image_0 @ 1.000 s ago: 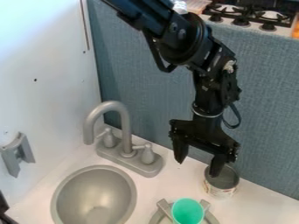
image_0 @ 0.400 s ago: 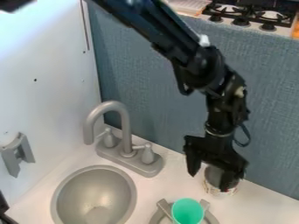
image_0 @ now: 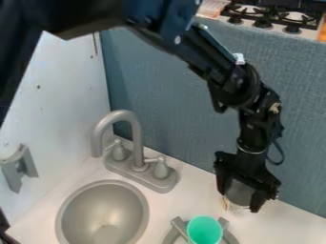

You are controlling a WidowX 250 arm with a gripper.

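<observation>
- From where I stand, the black gripper is wide open and points down.
- Its two jaws are spread around a small can, one on each side.
- I can't tell if they touch the can or have a gap.
- The can stands upright on the white counter, near the blue wall, and its top is open.
- A green cup is near the can, over a gray round thing with bars.
- The gray tap bends up and over, with two knobs by it.
- The round gray sink is in front of the tap.
</observation>
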